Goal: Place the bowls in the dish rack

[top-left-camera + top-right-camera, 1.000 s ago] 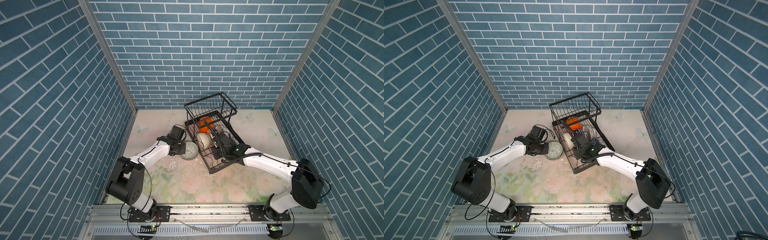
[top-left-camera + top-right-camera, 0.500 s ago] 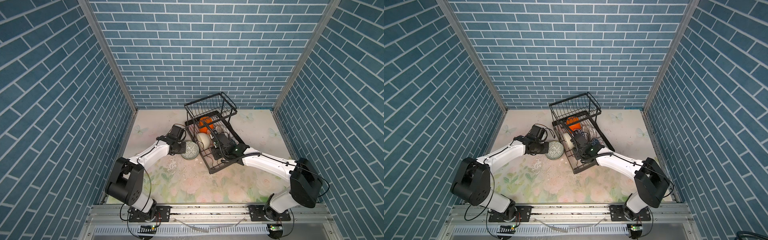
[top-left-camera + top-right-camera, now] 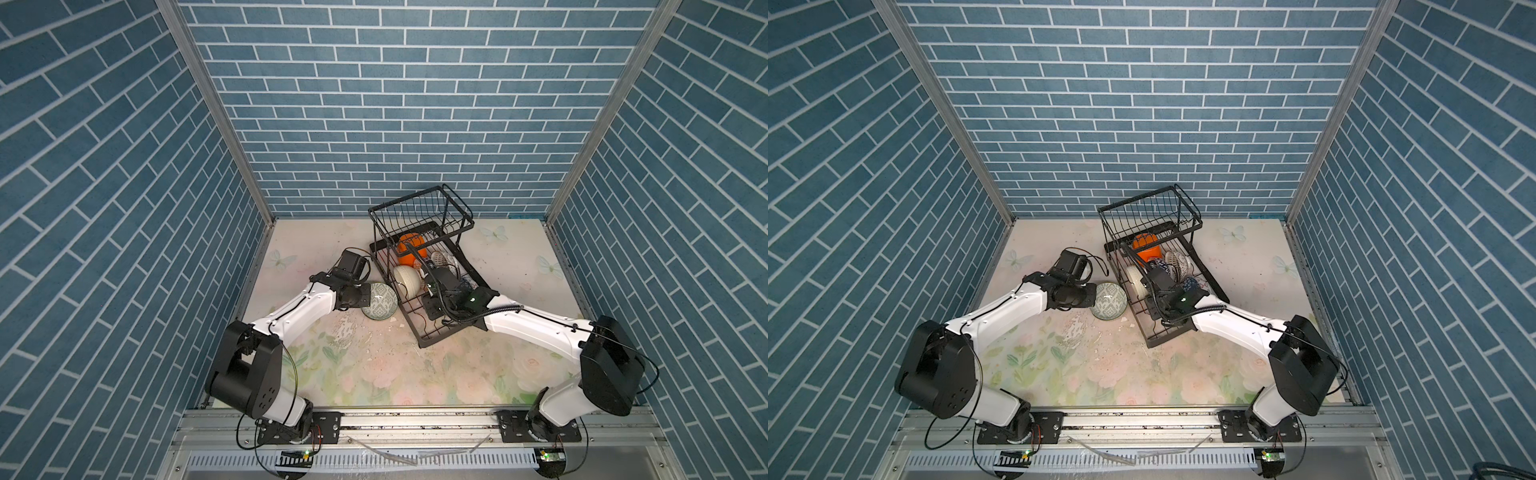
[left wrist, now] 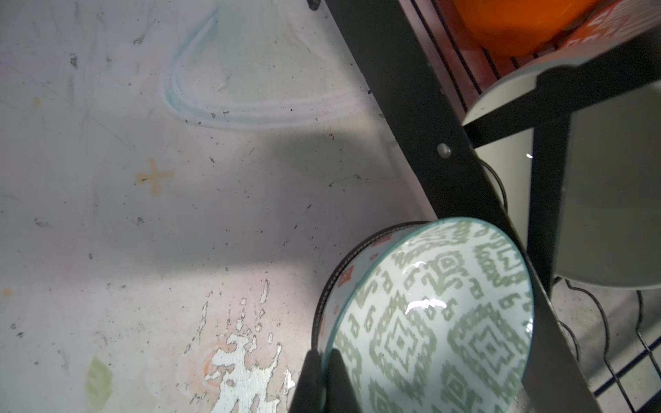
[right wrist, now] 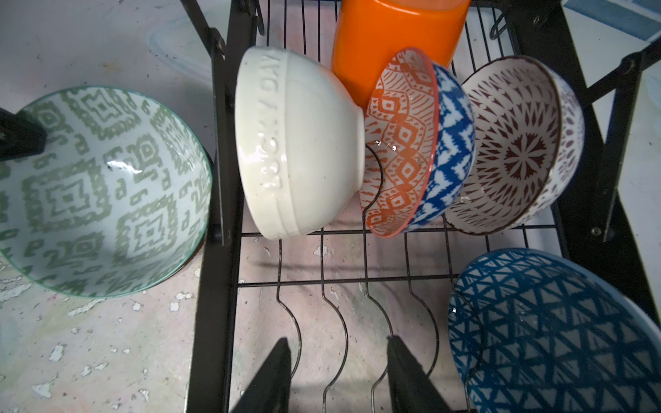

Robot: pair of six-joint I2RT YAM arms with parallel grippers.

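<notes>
Left hand (image 4: 323, 357) is pinching the rim of the grey-green bowl (image 4: 429, 321), fingers closed tight on it. The bowl is held tilted over another bowl on the worktop (image 3: 374, 374), just beside the side rail of the dish rack (image 5: 214, 178) and outside it. Right hand (image 5: 338, 341) is hovering over the free wavy dividers, jaws partly apart, gripping nothing.

Step in hand, as I'm judging it: lifting this bowl over the rail into a free slot. Doing it well means:
- keeping the rim pinch firm, since the glaze is likely slippery
- raising it clear of the rail before moving sideways
- setting it on edge between dividers, not knocking the cream bowl (image 5: 297, 143)
- getting the right hand out of the way first

Counting:
- one rack, two hands
- in the rack: cream bowl, orange bowl (image 5: 393, 35), orange-red patterned bowl (image 5: 400, 143), brown patterned bowl (image 5: 511, 143), blue triangle bowl (image 5: 554, 339), making five
- a blue surface is showing behind the orange-red one; I can't tell if that's a sixth bowl
- two bowls are waiting outside the rack
</notes>
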